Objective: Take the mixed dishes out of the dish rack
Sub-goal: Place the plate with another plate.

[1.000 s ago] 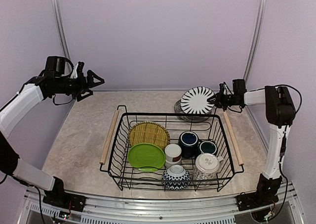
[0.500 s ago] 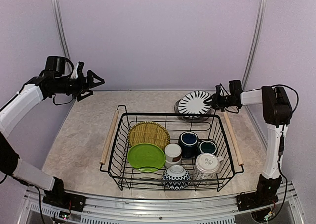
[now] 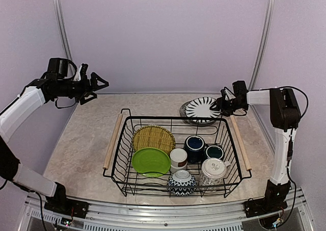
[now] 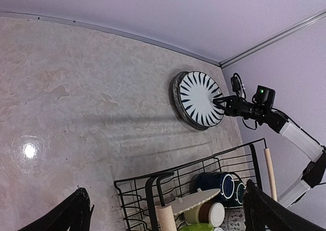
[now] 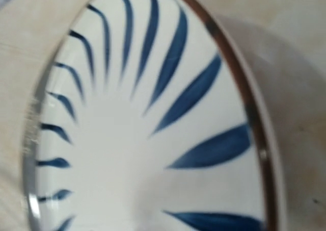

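Behind the rack, at 1 o'clock: the black-and-white striped plate lies flat on a grey dish, out on the bench.
Right jaws: at the striped plate's 3 o'clock rim. Whether they are apart or pinching that rim, I cannot tell. The wrist view is filled by the blurred plate and shows no fingers.
Left jaws: spread wide and holding nothing, raised high over the bench at 10 o'clock, well apart from the rack.
Dish rack: sits mid-bench, with a wooden handle at 9 o'clock and another at 3 o'clock.
Rack, 10 o'clock: woven yellow plate.
Rack, 8 o'clock: lime-green plate, overlapping the yellow one's near edge.
Rack, centre: white cup with a brown band.
Rack, 2 to 3 o'clock: dark blue mug, with the teal mug just beside it.
Rack, 6 o'clock: blue-white patterned bowl, upside down.
Rack, 4 o'clock: white patterned cup.
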### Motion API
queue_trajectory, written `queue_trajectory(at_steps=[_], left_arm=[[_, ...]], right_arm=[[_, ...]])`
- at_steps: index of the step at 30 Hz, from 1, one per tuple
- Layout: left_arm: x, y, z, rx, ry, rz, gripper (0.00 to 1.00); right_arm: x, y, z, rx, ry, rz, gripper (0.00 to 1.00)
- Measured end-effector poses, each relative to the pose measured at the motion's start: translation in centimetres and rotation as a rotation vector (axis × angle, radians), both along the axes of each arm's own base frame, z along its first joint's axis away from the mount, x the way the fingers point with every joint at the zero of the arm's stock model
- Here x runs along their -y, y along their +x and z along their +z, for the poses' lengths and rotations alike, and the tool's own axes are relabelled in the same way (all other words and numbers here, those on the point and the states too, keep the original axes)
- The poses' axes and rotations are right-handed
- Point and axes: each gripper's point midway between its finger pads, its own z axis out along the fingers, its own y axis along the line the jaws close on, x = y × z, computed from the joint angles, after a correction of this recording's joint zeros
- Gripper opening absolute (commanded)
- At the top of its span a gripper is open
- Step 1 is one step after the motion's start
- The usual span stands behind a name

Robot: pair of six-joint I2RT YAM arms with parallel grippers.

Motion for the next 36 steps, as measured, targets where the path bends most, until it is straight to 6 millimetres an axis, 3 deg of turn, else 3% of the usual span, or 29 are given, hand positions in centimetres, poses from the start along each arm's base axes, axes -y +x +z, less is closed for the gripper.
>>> queue_trajectory(at_steps=[16, 25, 36], left_arm=[[0.2, -0.1, 0.0, 0.000, 0.000, -0.006, 0.99], [0.4, -0.2, 0.0, 0.000, 0.000, -0.011, 0.99], [0.4, -0.2, 0.0, 0.000, 0.000, -0.011, 0.99]], right_arm=[[-0.8, -0.5, -0.5, 0.030, -0.289, 0.057, 0.82], [0.8, -1.3, -0.6, 0.019, -0.437, 0.056, 0.90], [3.1, -1.3, 5.3, 0.137, -0.580, -0.002, 1.00]])
